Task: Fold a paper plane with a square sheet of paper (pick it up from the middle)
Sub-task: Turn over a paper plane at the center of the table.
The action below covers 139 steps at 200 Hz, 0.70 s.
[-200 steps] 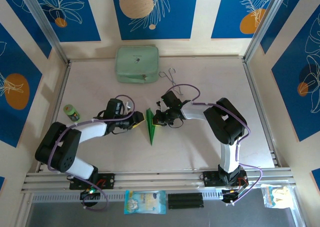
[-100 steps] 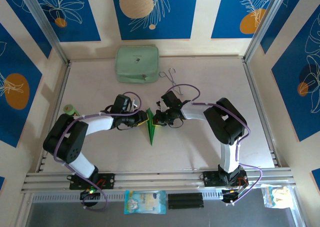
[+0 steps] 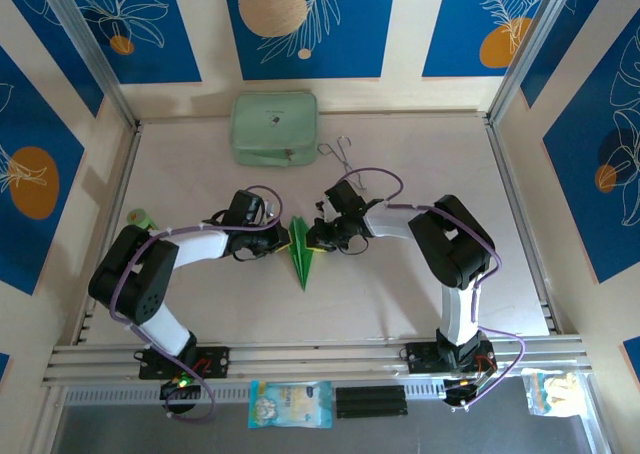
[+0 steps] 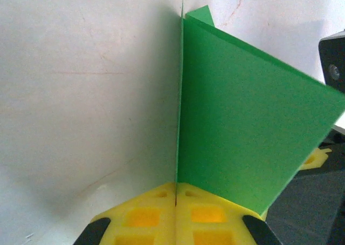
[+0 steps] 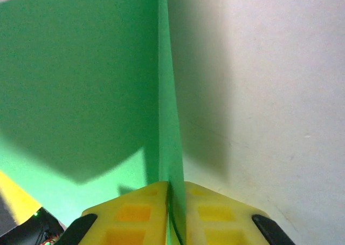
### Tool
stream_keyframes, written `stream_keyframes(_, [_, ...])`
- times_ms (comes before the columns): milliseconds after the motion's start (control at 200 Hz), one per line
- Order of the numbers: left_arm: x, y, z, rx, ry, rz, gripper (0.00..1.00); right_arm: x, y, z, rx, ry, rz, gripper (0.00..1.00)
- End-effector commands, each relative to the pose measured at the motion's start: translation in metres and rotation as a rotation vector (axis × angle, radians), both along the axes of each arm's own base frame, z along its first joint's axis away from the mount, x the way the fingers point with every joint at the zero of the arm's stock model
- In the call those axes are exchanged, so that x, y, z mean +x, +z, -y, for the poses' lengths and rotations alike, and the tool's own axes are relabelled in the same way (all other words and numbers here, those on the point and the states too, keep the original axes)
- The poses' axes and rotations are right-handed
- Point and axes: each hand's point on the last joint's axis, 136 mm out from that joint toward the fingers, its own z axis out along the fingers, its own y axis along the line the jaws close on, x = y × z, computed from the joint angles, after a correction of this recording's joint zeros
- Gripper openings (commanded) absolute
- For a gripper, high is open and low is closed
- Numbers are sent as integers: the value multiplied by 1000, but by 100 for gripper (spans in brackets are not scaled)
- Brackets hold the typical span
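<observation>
1. Top view. The plane (image 3: 302, 257) lies on the table (image 3: 400, 294) between the two arms, well apart from the case (image 3: 274, 128). Its long axis runs away from the bases, with the sharper tip toward the near edge. The left gripper (image 3: 282, 241) reaches it from the left and the right gripper (image 3: 314, 238) from the right. They face each other across the centre crease at the wider far half. Neither arm is nearer.

2. Left wrist view. The yellow fingers (image 4: 143, 215) are pressed together, pinching a thin green layer on edge in the seam. That edge runs straight ahead from the fingertips. A broad flap of the plane (image 4: 242, 126) slopes off to the right.

3. Right wrist view. The yellow pads (image 5: 135, 215) are slightly apart and opening, with a green layer standing between them. The rest of the plane (image 5: 81, 83) spreads to the left. Bare table (image 5: 259, 94) lies to the right.

4. Judgement. Each gripper is at one side, with the crease directly ahead of its fingers. Any spreading or pressing move likely has to act sideways, square to the long axis. Uneven pull could skew the crease or tear the paper.
</observation>
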Motion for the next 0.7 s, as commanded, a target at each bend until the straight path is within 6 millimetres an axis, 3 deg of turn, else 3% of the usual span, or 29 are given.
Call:
stream_keyframes(0, [4, 0, 2, 16, -6, 10, 1, 2, 13, -5, 38, 8, -7, 14])
stream_keyframes(295, [4, 4, -4, 25, 25, 28, 0, 7, 19, 4, 25, -24, 15, 5])
stream_keyframes(480, [0, 14, -22, 52, 113, 72, 0, 9, 28, 19, 21, -80, 47, 4])
stream_keyframes(690, [-10, 5, -38, 73, 186, 64, 0, 8, 23, 30, 13, -120, 33, 4])
